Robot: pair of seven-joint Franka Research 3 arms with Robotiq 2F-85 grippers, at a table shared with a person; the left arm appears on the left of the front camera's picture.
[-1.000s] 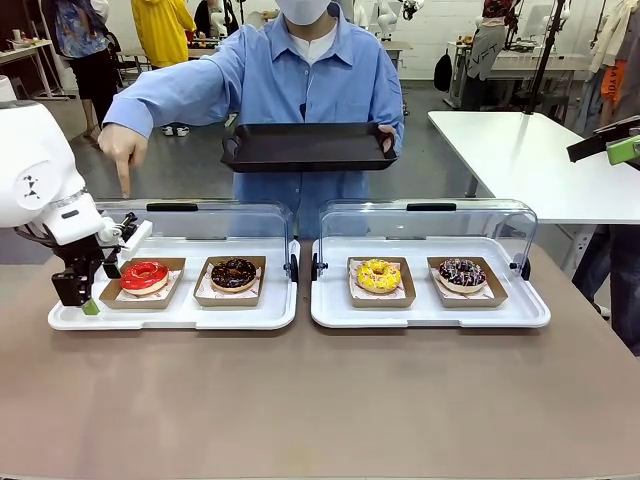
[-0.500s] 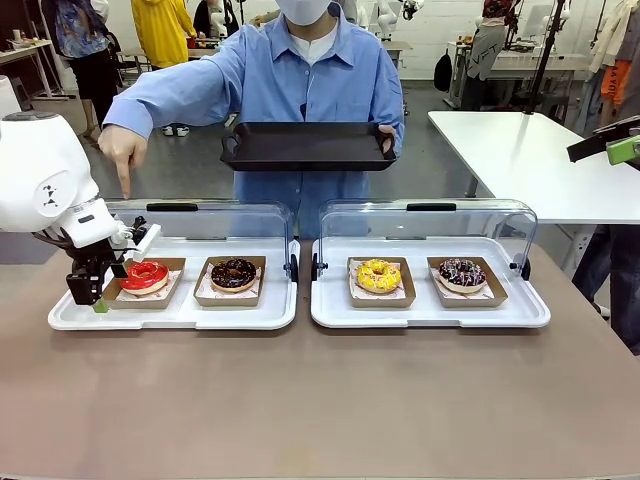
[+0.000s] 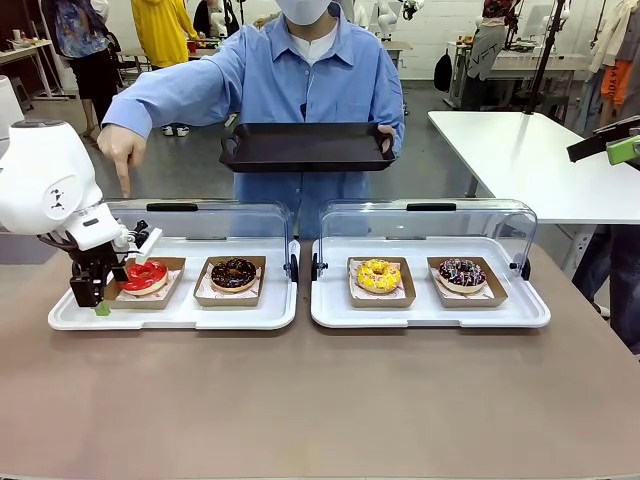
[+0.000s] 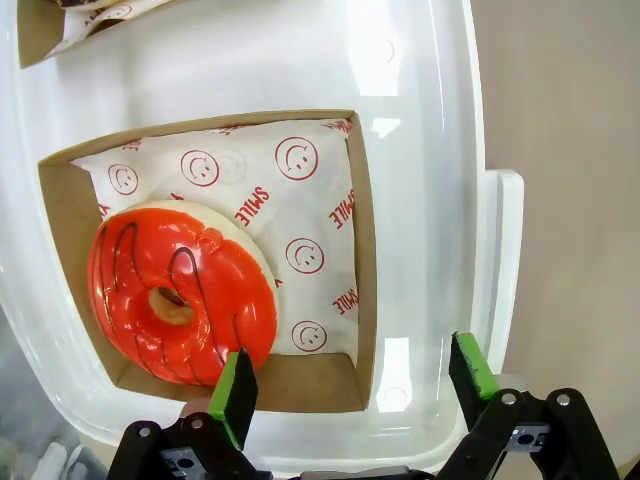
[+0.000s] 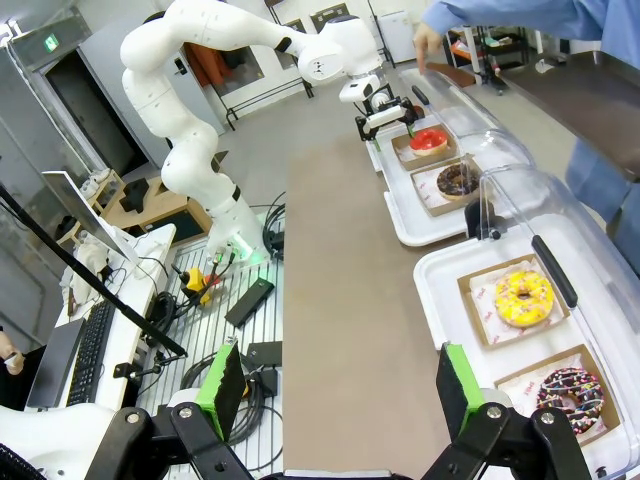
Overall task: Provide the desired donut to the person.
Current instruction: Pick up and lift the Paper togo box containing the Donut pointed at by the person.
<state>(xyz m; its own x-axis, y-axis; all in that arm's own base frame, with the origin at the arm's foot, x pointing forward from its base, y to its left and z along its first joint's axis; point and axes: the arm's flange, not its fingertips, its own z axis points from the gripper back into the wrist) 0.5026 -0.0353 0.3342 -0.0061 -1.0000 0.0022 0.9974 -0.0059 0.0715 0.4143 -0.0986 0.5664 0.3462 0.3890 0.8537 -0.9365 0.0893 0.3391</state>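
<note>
Since a second ago the left gripper (image 3: pixel 108 288) has slid closer to the red donut (image 3: pixel 145 276). Its fingers are spread wide and grasp nothing, straddling one wall of the cardboard tray (image 4: pixel 362 250). The donut lies flat, hole up, at the left end of the left display case (image 3: pixel 200 215), on a paper liner (image 4: pixel 310 200) printed "SMILE". The person's hand (image 3: pixel 122 150) points down at it. The right gripper (image 5: pixel 340 390) is spread too — empty.

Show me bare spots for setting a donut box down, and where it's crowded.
Free: the table strip on the robot's side of the left tray and right tray; also the black tray the person holds. Crowded: the left tray's left end, where the left gripper hangs open at the red donut.
</note>
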